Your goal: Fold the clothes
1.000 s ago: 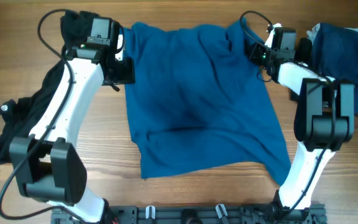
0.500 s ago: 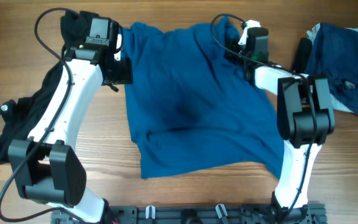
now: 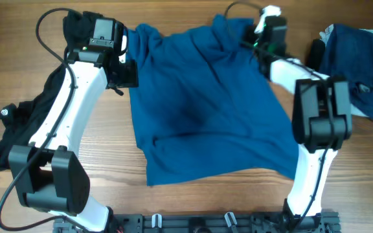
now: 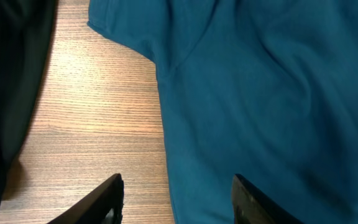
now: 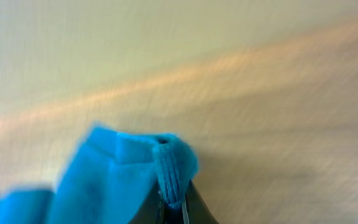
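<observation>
the big blue t-shirt [image 3: 206, 110] lies spread out in the middle of the table [image 3: 118, 162], mostly flat but with some wrinkles. its top right corner is not flat now. it is bunched up and lifted a bit, because i have it.

my right gripper [image 5: 174, 204] is closed tight on that corner. in my right wrist view i can see the ribbed edge of the blue cloth pinched between my fingers, with bare wood behind it. a second ago this gripper was partly open and sat lower down, by the right side of the shirt. since then it has slid up toward the far edge and squeezed shut. so the grab is done, and i think the next bit is to spread this corner out flat and let it go.

my left gripper [image 4: 178, 185] is about half open and holds nothing. it hangs just over the left edge of the shirt, with cloth under one finger and wood under the other. it has not moved.

further out, a black garment [image 3: 18, 126] lies heaped on the left side of the table, and a dark navy pile [image 3: 355, 58] sits on the right. those are not folded yet, so there is lots left to do.
</observation>
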Controlling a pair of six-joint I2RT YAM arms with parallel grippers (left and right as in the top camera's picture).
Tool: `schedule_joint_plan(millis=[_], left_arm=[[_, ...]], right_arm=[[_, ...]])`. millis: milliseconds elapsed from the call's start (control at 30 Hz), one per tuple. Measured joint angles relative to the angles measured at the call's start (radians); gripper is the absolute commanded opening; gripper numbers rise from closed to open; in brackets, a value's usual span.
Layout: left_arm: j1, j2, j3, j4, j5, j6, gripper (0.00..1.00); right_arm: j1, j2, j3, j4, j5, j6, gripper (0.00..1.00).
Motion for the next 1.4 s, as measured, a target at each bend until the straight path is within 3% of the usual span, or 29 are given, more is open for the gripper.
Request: schedule_joint_plan(millis=[33,67,233,433,667,867,967,1133,1400], left_arm=[[0.000,0.000,0.000,0.002,-0.003,0.000,0.56],[0.000,0.000,0.000,0.006,-0.009,0.000,0.57],[0.000,0.000,0.000,0.035,-0.052,0.000,0.62],[0.081,0.005,-0.001,0.181,-0.073,0.015,0.64],[0.257,0.172,0.001,0.398,0.101,0.080,0.65],[0.258,0.336,0.000,0.498,0.252,0.126,0.64],[0.250,0.362,0.000,0.521,0.274,0.132,0.56],[0.246,0.377,0.000,0.537,0.278,0.139,0.05],[0.247,0.377,0.000,0.492,0.259,0.135,0.04]], right_arm=[[-0.013,0.000,0.017,0.003,0.000,-0.002,0.79],[-0.029,0.000,0.045,0.008,0.000,-0.003,0.99],[-0.041,0.000,0.125,-0.024,-0.036,-0.012,1.00],[-0.046,-0.016,0.203,-0.349,-0.161,-0.045,1.00],[-0.047,-0.188,0.210,-0.858,-0.272,-0.126,1.00],[-0.047,-0.355,0.211,-1.036,-0.298,-0.157,1.00],[-0.047,-0.405,0.211,-1.069,-0.328,-0.159,1.00],[-0.047,-0.427,0.211,-1.160,-0.369,-0.166,0.90],[-0.006,-0.427,0.211,-1.475,-0.334,-0.183,0.91]])
